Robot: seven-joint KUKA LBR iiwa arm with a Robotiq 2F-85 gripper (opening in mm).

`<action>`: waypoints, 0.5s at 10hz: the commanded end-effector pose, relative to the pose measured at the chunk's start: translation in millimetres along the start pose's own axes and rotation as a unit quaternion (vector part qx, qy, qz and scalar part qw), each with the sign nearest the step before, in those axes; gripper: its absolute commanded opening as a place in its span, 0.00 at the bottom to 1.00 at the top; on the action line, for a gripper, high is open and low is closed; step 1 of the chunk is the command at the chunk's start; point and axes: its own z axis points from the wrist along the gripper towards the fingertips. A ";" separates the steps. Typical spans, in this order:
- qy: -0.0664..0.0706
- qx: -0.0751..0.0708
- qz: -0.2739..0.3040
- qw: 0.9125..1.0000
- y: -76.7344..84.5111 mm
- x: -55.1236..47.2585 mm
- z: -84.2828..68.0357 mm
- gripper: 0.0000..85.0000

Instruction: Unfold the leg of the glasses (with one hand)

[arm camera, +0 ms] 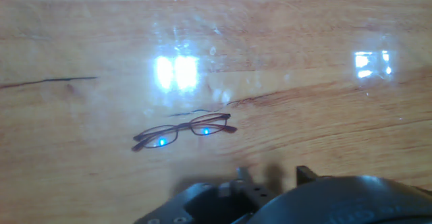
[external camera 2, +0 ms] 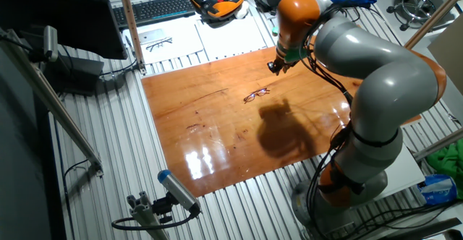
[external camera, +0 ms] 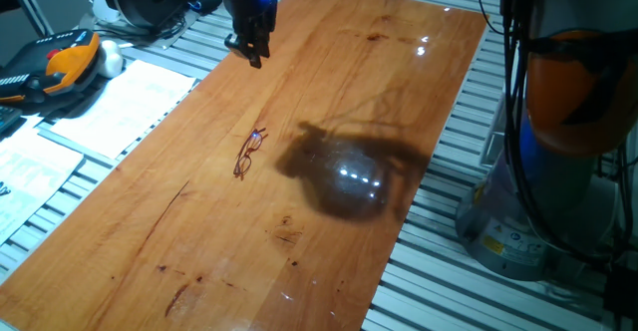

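Observation:
The glasses (external camera: 249, 153) lie flat on the wooden table (external camera: 329, 261), near its middle. They are a thin reddish-brown wire pair with both legs folded in. They also show in the other fixed view (external camera 2: 256, 94) and in the hand view (arm camera: 183, 131). My gripper (external camera: 253, 58) hangs above the table's far end, well clear of the glasses and touching nothing. It is black with a blue light. In the hand view its two fingertips (arm camera: 239, 175) stand apart at the bottom edge with nothing between them, and the glasses lie ahead and a little left.
White papers (external camera: 110, 112) and an orange-black handset (external camera: 60, 64) lie left of the board on the slatted metal bench. A keyboard (external camera 2: 155, 9) and a second pair of glasses (external camera 2: 159, 43) lie beyond the board. The arm's bulky base (external camera: 558, 132) stands at the right.

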 end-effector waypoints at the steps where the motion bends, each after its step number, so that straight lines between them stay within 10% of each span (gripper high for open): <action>1: 0.001 0.000 0.001 1.000 0.1 -0.6 0.7 0.00; 5: 0.010 -0.019 0.029 0.999 5.0 -5.1 8.5 0.00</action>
